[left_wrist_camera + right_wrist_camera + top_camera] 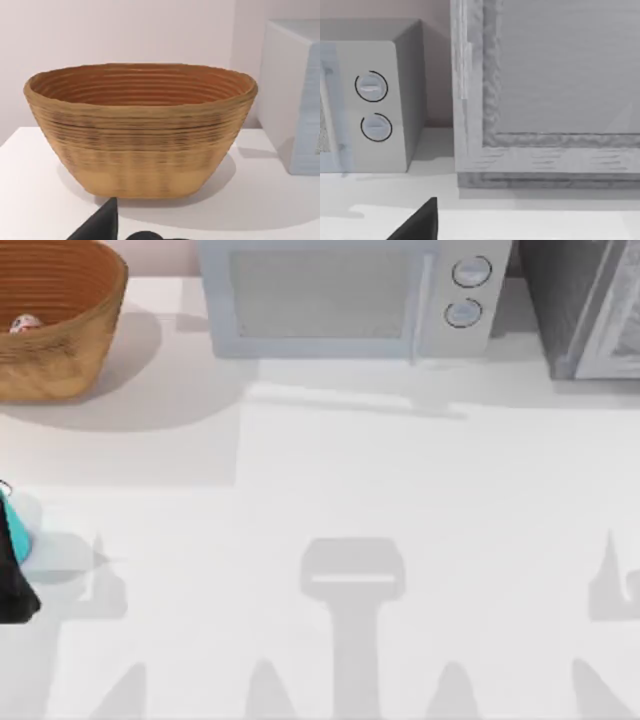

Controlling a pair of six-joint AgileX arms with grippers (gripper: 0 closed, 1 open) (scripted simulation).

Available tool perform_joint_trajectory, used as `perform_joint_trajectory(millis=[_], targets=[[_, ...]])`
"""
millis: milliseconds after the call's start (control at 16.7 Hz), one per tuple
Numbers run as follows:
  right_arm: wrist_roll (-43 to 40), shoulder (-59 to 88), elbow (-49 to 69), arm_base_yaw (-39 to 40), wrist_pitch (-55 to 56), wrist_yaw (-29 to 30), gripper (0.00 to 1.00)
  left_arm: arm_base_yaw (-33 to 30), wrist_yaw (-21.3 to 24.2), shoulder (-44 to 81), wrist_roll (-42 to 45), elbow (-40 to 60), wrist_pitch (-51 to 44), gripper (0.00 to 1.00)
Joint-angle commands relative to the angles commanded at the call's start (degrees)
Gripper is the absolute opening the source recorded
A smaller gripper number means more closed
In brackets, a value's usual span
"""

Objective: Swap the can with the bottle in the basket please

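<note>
The brown woven basket (pixel 60 340) stands at the table's far left corner, and the left wrist view faces its ribbed side (pixel 140 145) from close by. Inside it lies the small white and red can (pixel 25 323). The teal bottle (pixel 14 525) stands at the table's left edge, in front of the basket. My left gripper (pixel 8 540) is open and empty, with a black finger in front of it. One black finger (pixel 100 225) and the bottle's dark top (pixel 145 235) show in the left wrist view. One finger (pixel 420 222) of my open right gripper shows low in the right wrist view, holding nothing.
A grey microwave (pixel 350 300) stands along the back edge, right of the basket, and its side (pixel 295 100) shows beside the basket. A grey cabinet (pixel 585 305) fills the far right corner. The right wrist view faces the microwave's dials (pixel 370 100) and the cabinet (pixel 545 90).
</note>
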State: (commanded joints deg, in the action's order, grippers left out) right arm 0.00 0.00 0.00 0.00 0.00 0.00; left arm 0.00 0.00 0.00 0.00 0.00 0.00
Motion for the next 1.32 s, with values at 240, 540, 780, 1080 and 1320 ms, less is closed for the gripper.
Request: perform_joint_trajectory(millis=[240, 540, 780, 1080, 1320], targets=[[0.0, 0.0, 0.0, 0.0, 0.0, 0.0, 1.00, 0.1, 0.2, 1.5, 0.1, 1.5, -0.8, 1.00], [0.0, 0.0, 0.0, 0.0, 0.0, 0.0, 1.00, 0.8, 1.6, 14.6, 0.8, 15.2, -7.6, 1.00], [0.0, 0.0, 0.0, 0.0, 0.0, 0.0, 1.00, 1.9, 3.6, 32.8, 1.8, 34.2, -17.1, 1.00], [0.0, 0.0, 0.0, 0.0, 0.0, 0.0, 1.00, 3.8, 6.8, 61.4, 3.3, 64.2, -31.9, 1.00], [0.0, 0.0, 0.0, 0.0, 0.0, 0.0, 1.00, 5.5, 9.6, 86.4, 4.6, 90.1, -44.7, 1.00]])
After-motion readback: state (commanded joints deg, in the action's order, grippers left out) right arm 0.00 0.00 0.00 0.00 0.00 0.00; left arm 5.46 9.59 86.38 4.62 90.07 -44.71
